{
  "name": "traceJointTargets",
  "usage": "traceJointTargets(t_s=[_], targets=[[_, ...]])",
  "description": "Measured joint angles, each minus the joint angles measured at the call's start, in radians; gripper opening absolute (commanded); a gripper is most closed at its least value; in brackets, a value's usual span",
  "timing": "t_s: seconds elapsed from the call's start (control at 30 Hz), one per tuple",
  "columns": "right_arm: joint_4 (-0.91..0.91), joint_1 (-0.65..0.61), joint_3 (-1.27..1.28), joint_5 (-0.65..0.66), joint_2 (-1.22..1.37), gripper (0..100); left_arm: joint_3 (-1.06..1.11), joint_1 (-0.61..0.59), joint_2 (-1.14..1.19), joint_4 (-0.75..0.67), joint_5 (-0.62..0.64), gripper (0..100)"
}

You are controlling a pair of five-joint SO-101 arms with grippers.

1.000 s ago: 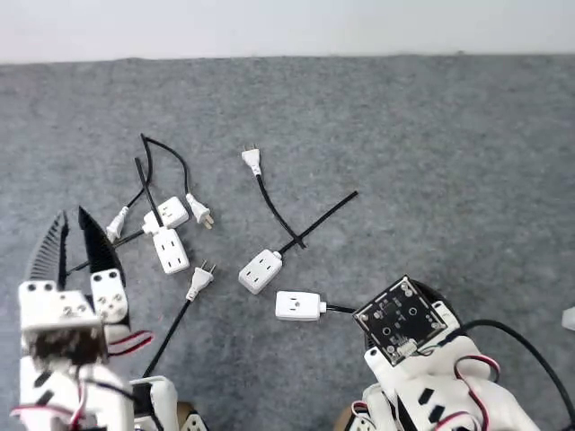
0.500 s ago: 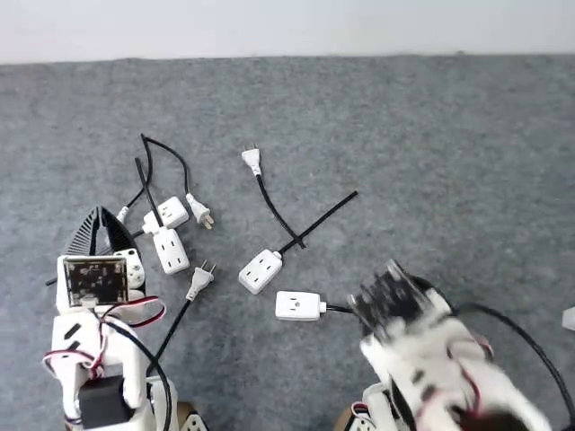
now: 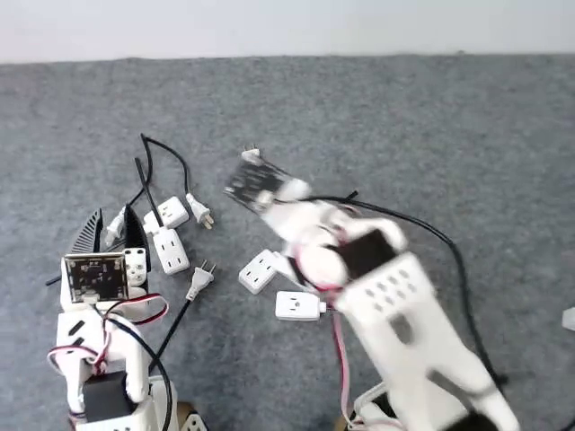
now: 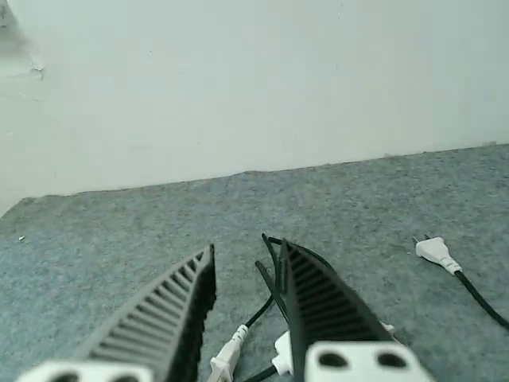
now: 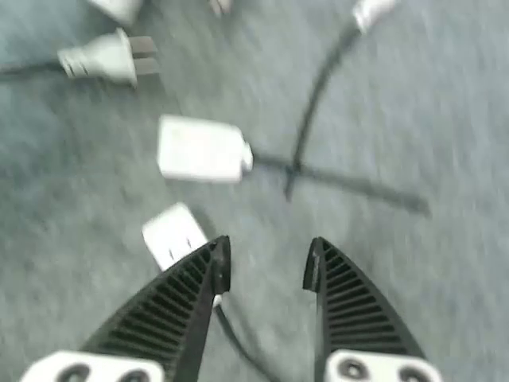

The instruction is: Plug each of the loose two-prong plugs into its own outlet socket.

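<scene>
Several white two-prong plugs on black cords and several white outlet sockets lie on the grey carpet. My left gripper (image 3: 112, 230) (image 4: 245, 253) is open at the left, held above the carpet short of a plug (image 3: 115, 224) (image 4: 225, 360), with two sockets (image 3: 171, 213) (image 3: 171, 250) just to its right. Two more plugs (image 3: 199, 212) (image 3: 199, 279) lie nearby. My right arm (image 3: 359, 260) stretches over the middle. Its gripper (image 5: 266, 251) hangs open above a socket (image 5: 176, 235) (image 3: 298, 306), with another socket (image 5: 199, 150) (image 3: 259, 270) just beyond. A far plug (image 3: 251, 159) (image 4: 433, 251) peeks out past the right arm.
Two black cords cross (image 5: 294, 167) past the middle sockets. A white wall (image 4: 254, 79) runs along the carpet's far edge. Bare carpet (image 3: 467, 135) spreads at the far right.
My right arm has swung from the near right corner out over the middle sockets. My left gripper first turned right toward the left plug, then held there.
</scene>
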Motion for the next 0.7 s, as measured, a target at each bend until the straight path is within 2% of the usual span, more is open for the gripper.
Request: traceJointTargets(t_s=[0.2, 0.37, 0.7], targets=[[-0.180, -0.089, -0.074, -0.063, 0.279, 16.2, 0.032, 0.000, 0.005, -0.032, 0.000, 14], [-0.299, -0.104, -0.172, -0.121, 0.491, 16.2, 0.032, 0.000, 0.005, -0.032, 0.000, 14], [-0.385, -0.094, -0.506, -0.144, 0.891, 16.2, 0.046, 0.000, 0.005, -0.051, 0.000, 14]])
